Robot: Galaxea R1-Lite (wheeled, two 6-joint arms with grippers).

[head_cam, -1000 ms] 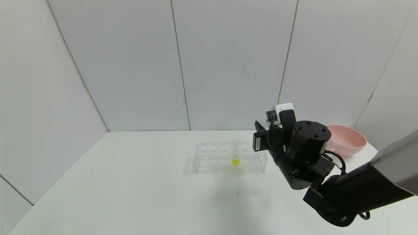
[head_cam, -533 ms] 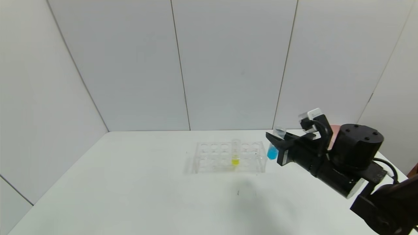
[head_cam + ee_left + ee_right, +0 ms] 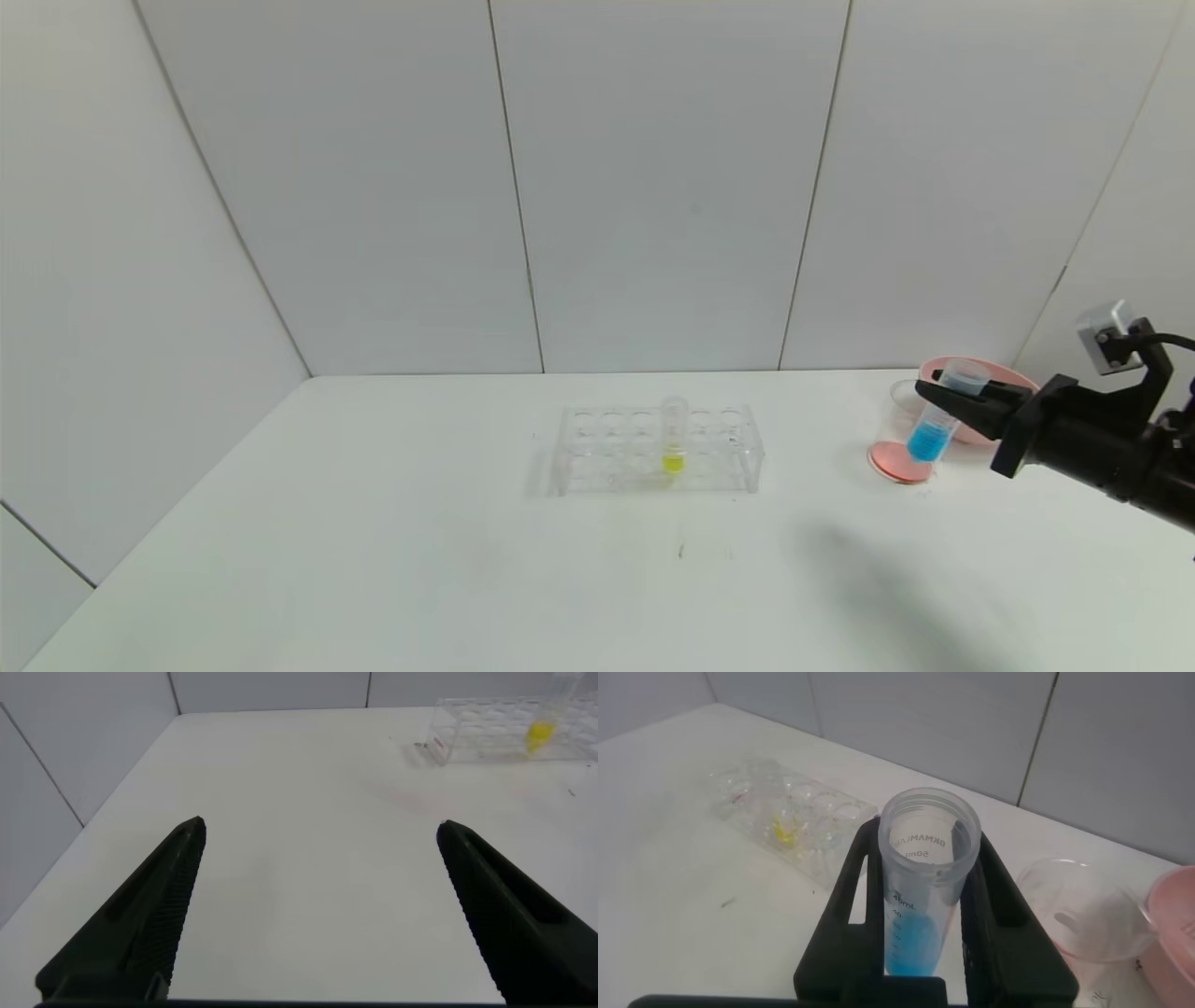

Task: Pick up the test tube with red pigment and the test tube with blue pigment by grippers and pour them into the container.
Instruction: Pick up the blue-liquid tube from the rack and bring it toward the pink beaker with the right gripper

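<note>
The left gripper (image 3: 318,905) hangs above the white table (image 3: 373,523) with its 2 fingers wide apart, holding nothing. In the middle stands the clear tube rack (image 3: 653,450) with 1 yellow tube (image 3: 673,437) upright in it. At the right, the right gripper (image 3: 948,399) is clamped on the test tube with blue pigment (image 3: 936,426), held nearly upright just beside the container (image 3: 898,439), which has reddish liquid at its base. Behind it sits the pink bowl (image 3: 1016,381).
</note>
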